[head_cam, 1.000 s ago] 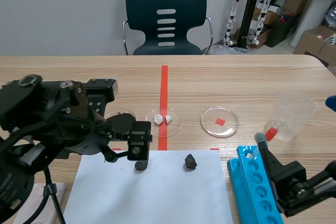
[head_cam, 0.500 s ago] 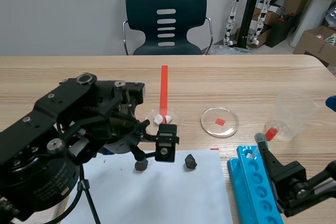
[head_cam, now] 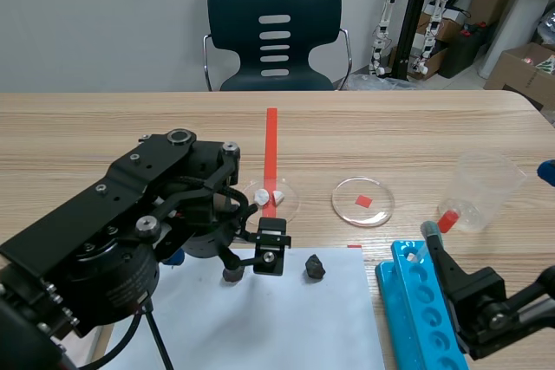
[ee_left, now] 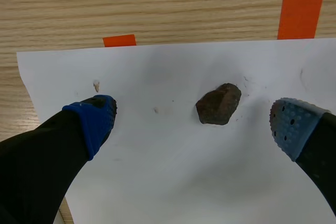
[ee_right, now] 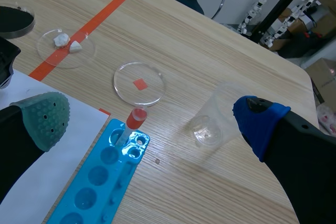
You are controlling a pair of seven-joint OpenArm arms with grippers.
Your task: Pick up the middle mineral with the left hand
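Left gripper point(ee_left: 191, 120): spread wide, nothing pinched; held low over the white sheet point(ee_left: 173, 182), one blue pad on each side of the target.
Target mineral point(ee_left: 218, 104): small brown lump, laid on the far part of the sheet, just left of the red tape line; seen between the fingers, nearer the right pad, touched by neither.
Reason for pose: fingers are judged to be set astride the lump so that a plain closing takes it; a slight shift rightward is probably needed first to centre it.
Second mineral point(head_cam: 315, 267): dark lump further right on the same sheet, apart from the gripper, untouched.
Right gripper point(ee_right: 152, 116): spread, nothing held; kept at near right above the blue tube rack point(head_cam: 425, 301), judged parked clear of the left arm's work.
Surface: pale wood-grain table point(head_cam: 390, 136); sheet laid near centre.
Beyond the sheet: dish with white pieces point(head_cam: 290, 210) on the tape line, dish with red square point(head_cam: 381, 214) to its right, clear cup point(head_cam: 481, 188) at far right.
Room: black chair point(head_cam: 275, 32) behind the far edge, grey wall, boxes and spare robot parts noted at far right.
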